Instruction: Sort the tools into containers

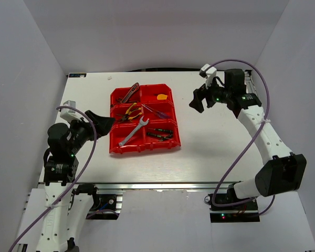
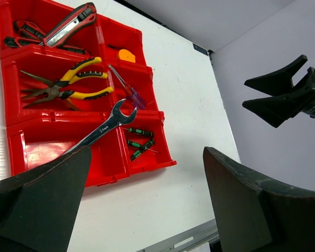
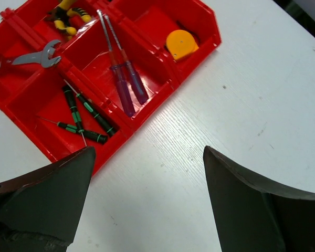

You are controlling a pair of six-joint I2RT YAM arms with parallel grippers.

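The left hand [image 1: 104,126] and right hand [image 1: 198,100] are hanging open, empty. One left finger [image 2: 42,205] is hiding the handle end of the silver wrench [image 2: 102,129], and the red bins [image 2: 110,176] are running off-frame.

L wrist view: silver wrench [image 2: 102,131] handle end hidden behind left gripper [image 2: 147,173] finger [image 2: 47,199]; red bins [image 2: 105,168] cut off at top edge. R wrist view: yellow-handled pliers [image 3: 68,13] cut off at top.

The scene is being lit brightly and evenly from above. Only faint, soft shadows are being cast on the white tabletop [image 1: 210,147]. Glare is being thrown off the glossy red bins [image 3: 152,23] beyond the jaws, which are being rendered dark and slightly soft.
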